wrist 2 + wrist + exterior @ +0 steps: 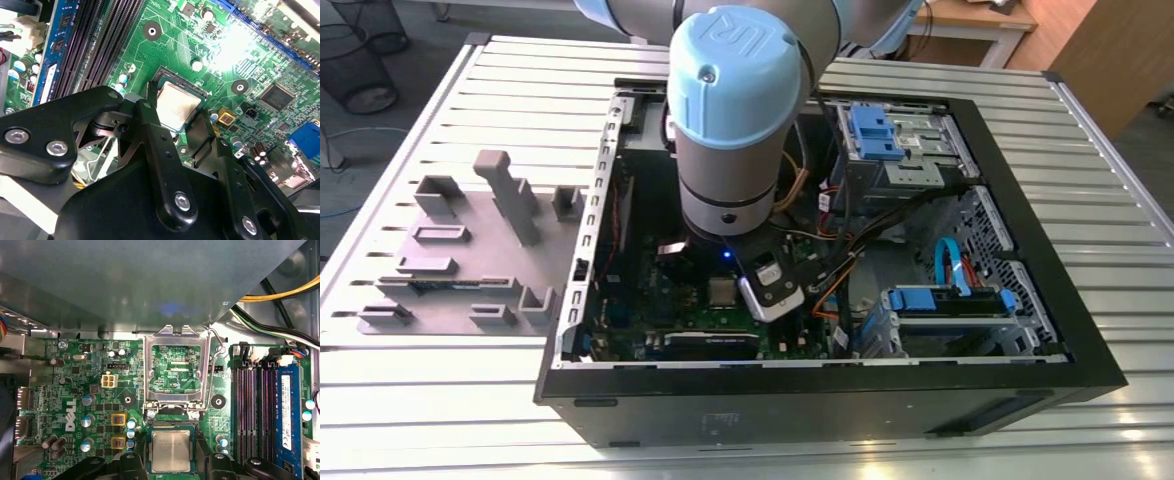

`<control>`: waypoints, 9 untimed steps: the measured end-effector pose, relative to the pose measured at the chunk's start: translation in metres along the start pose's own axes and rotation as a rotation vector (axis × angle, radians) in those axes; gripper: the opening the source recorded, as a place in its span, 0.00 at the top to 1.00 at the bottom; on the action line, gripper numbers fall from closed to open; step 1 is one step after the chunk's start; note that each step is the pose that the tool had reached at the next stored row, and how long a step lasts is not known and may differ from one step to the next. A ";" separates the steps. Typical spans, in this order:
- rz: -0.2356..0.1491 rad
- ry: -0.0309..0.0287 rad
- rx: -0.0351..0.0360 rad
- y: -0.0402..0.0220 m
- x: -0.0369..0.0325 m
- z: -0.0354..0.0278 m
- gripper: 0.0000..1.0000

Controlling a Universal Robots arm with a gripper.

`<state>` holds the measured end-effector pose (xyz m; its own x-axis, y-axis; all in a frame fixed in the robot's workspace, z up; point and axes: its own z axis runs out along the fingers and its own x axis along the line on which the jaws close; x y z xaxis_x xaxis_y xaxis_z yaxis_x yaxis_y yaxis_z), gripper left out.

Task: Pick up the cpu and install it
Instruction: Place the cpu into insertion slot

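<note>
So, the cpu is sitting flat in the socket on the motherboard, silver top up. The hinged metal frame is flipped open just beside it.

The gripper is right over the cpu. In both wrist views the black fingers sit one on each side of the socket, spread about as wide as it is, with the cpu between them. Looks like they've stopped against something, so it's probably clamping the cpu. I can't tell for sure whether a tip grazes the socket edge, though. RAM slots run along one side of the socket.

In the exterior view the arm hangs straight down into the open case. There the cpu shows at 9 o'clock of the pale housing at the wrist, just beside it. The holder blocks sit on the slatted tabletop at the case's 9 o'clock, well apart from the cpu.
</note>
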<state>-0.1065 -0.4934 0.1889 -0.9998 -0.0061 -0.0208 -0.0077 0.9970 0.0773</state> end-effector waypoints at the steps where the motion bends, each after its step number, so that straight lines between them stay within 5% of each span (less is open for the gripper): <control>1: 0.000 0.0000 0.0000 0.0000 -0.0001 0.0001 0.53; 9: 0.002 -0.0003 -0.0003 0.0000 -0.0037 0.0005 0.53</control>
<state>-0.1028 -0.4934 0.1885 -0.9998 -0.0044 -0.0210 -0.0060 0.9970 0.0776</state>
